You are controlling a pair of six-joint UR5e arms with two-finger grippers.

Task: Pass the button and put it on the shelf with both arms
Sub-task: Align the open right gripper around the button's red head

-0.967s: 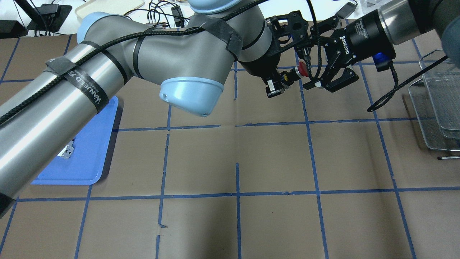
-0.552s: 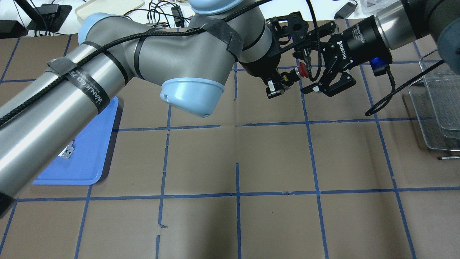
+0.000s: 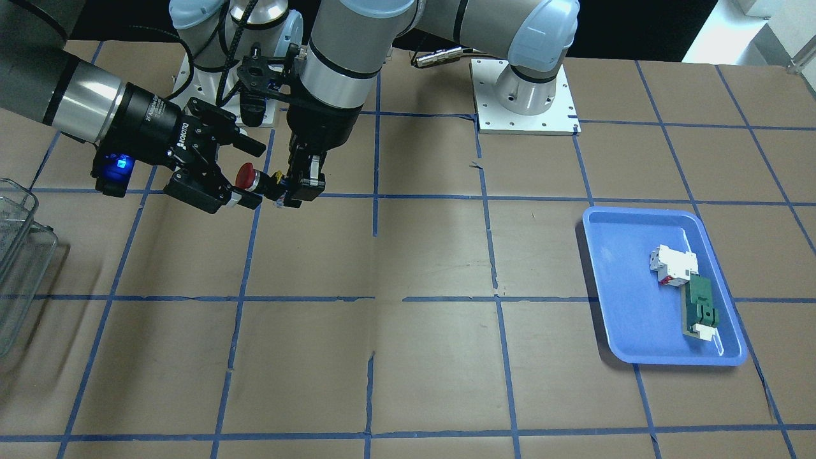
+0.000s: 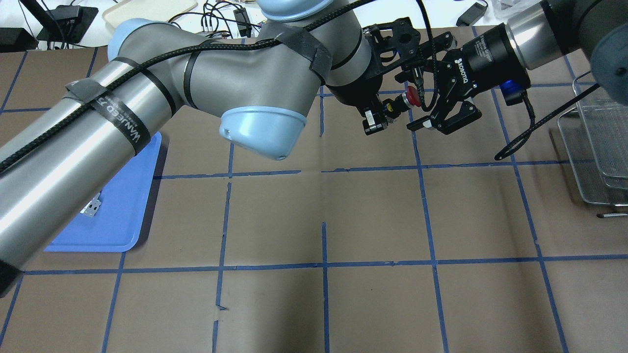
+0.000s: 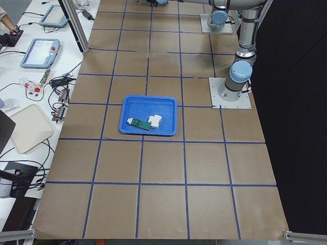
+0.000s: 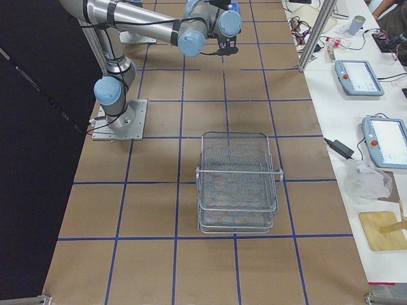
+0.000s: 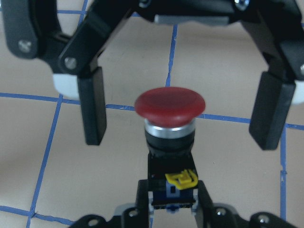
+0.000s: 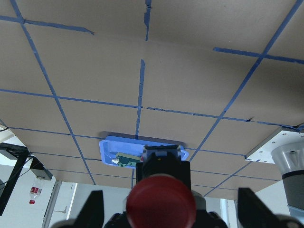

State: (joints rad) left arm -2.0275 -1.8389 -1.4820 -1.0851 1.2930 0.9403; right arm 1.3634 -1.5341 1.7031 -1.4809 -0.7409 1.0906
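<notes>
The button (image 4: 411,97) has a red cap and a black body. My left gripper (image 4: 381,113) is shut on the base of its body and holds it above the table, cap pointing at my right gripper (image 4: 418,100). The right gripper is open, with one finger (image 7: 92,107) on each side of the cap and a gap on both sides. The same shows in the front view, with the button (image 3: 244,176) between the right gripper's fingers (image 3: 217,196). The right wrist view shows the cap (image 8: 160,202) centred. The wire shelf (image 6: 238,181) stands at the table's right end.
A blue tray (image 3: 637,319) lies on the robot's left side of the table, holding a white switch (image 3: 672,262) and a green part (image 3: 701,306). A black cable loop (image 4: 515,139) hangs from the right wrist near the shelf's edge (image 4: 596,142).
My right gripper has barely moved, and its open fingers still reach along both sides of the red cap. The left gripper has held still with the button.
</notes>
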